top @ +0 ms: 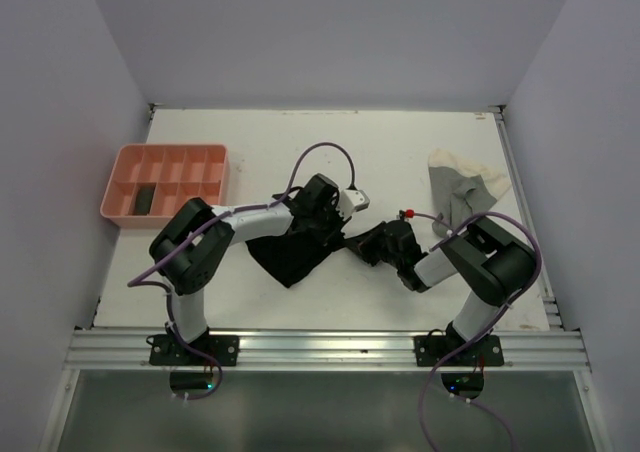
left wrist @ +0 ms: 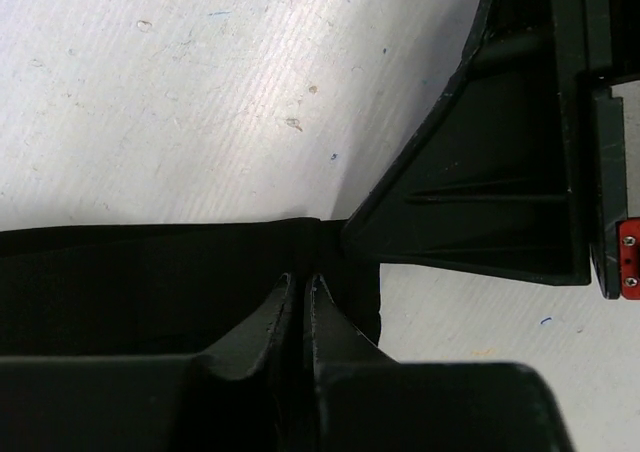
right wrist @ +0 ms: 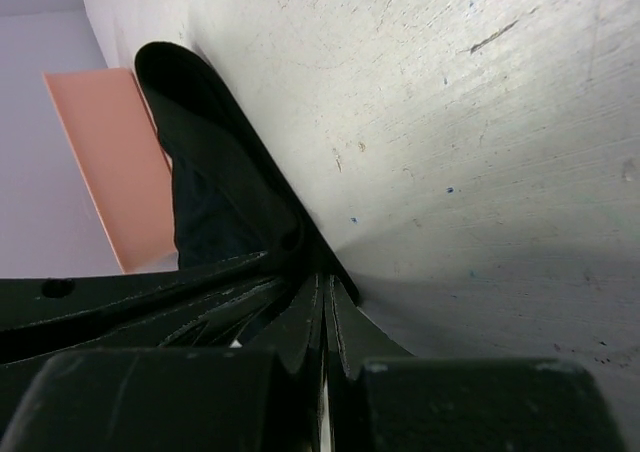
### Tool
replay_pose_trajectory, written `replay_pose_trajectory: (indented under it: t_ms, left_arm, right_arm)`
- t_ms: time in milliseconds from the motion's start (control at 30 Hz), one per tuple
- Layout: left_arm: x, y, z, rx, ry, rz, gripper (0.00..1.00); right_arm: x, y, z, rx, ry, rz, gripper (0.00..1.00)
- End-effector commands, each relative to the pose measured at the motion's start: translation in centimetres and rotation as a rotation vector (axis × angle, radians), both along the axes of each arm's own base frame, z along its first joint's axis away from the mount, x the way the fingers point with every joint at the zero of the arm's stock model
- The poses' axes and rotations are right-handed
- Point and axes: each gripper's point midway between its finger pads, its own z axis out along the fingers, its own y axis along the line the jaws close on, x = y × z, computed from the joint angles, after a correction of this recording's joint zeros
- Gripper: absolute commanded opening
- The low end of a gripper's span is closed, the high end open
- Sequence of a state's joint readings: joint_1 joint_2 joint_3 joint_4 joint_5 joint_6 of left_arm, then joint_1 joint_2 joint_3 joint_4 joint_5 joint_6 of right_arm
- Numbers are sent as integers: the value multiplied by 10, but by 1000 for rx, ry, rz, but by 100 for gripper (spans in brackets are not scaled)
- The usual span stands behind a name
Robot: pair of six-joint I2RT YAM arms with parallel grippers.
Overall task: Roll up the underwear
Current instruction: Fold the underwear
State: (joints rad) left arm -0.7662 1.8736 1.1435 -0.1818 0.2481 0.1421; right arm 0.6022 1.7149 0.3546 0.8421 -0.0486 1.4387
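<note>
The black pair [top: 292, 257] lies mid-way across the table [top: 400, 142], one edge seemingly stretched between our 2 grippers: the left gripper [left wrist: 300, 284] is pinched almost together on the hem, the right gripper [right wrist: 325, 290] clamped tight on a corner. It is light, thin, limp cloth (likely to sag and slip), so we'd hold the thicker hem; the cream pair [top: 458, 184] lies far right
</note>
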Motion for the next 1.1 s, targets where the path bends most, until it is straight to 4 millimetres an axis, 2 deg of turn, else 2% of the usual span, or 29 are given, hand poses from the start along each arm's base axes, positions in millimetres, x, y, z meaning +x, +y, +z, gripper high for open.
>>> replay_pose_trajectory:
  t_ms: [0,67,200,467,567,667,833,867,900,933,967,1033,1067]
  left_arm:
    - [14,-15,22,-45,-66,-10,4]
    - [13,-15,28,-54,-73,-17,0]
    - [10,-19,48,-92,-97,-32,0]
    - [-5,-22,50,-94,-59,-61,0]
    - [-7,-22,43,-82,-50,-61,0]
    - [-9,-19,20,-37,-9,-61,0]
    - [-20,-14,-9,-8,62,-63,0]
    - [-20,-15,-8,-11,64,-66,0]
    - [-22,-13,-13,-5,75,-64,0]
    - [-23,-13,-15,-6,78,-65,0]
    - [-23,-14,-15,-7,81,-65,1]
    - [-24,-13,-17,-9,93,-65,4]
    - [-25,-13,-17,-16,101,-70,5]
  right_arm:
    - [-5,-3,-9,-17,17,-4,0]
    - [-5,-4,-10,-18,20,-6,0]
    - [-7,-4,-12,-18,24,-4,0]
    - [-6,-6,-10,-10,15,-18,0]
    - [-6,-5,-9,-6,11,-15,0]
    - [-7,-5,-7,-3,6,-16,0]
    - [-5,-9,5,-19,-22,-22,0]
    - [-6,-11,5,-32,-19,-22,0]
    - [-6,-11,9,-48,-31,-13,0]
    - [-4,-11,23,-43,-59,-7,0]
    - [-5,-20,19,-95,-42,-30,0]
    - [-1,-26,31,-146,-76,-42,0]
    - [-1,-37,42,-179,-90,-75,0]
